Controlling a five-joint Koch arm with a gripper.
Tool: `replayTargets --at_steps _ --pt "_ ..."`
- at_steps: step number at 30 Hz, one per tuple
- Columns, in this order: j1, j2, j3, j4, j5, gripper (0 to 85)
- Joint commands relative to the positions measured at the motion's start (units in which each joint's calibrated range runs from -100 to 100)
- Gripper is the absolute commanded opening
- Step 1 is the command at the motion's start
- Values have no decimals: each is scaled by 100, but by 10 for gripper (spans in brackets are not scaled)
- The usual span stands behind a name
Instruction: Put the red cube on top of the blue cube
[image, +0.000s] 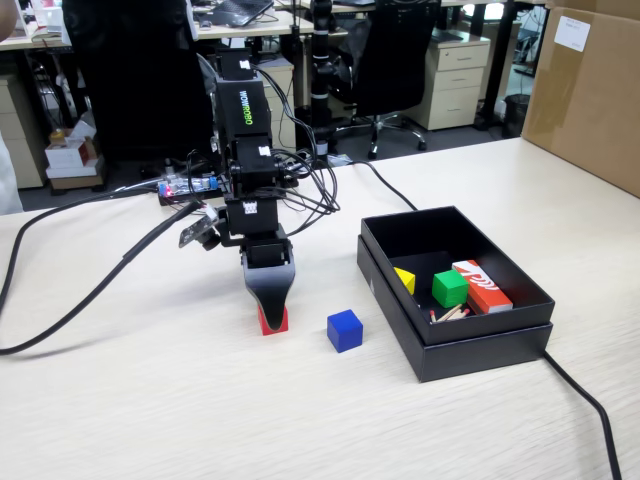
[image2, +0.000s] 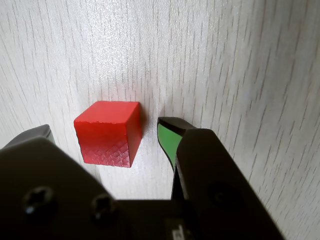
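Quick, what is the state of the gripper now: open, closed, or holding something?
Gripper: open, jaws on either side of the red cube, which sits on the table; not gripped yet.

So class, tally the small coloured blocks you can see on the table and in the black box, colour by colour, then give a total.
Red: 1, the red cube on the table under the pincer
Blue: 1, the blue cube on the table
Green: 1, the green cube in the black box
Yellow: 1, the yellow block in the box
Total: 4
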Motion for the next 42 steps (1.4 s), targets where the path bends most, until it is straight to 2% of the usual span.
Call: replayTargets --at_steps 1,3,8,9,10,15,26,31,35,37,42 --pt "0 -30 350 -56 -34 354" --pt "-10 -30 368 -56 -34 267" --pt "-10 16 277 -56 -39 251" --pt "-20 16 277 -56 -34 148" --pt "-29 16 286 -56 -34 116" --pt "-49 -53 286 -56 -34 36" --pt "-15 -1361 350 -65 15 9" --pt "205 -1935 957 -134 264 9" --pt "410 -1774 1401 -134 361 9" --pt "606 -1005 2245 -134 444 9" --pt "650 -65 2770 -134 508 9"
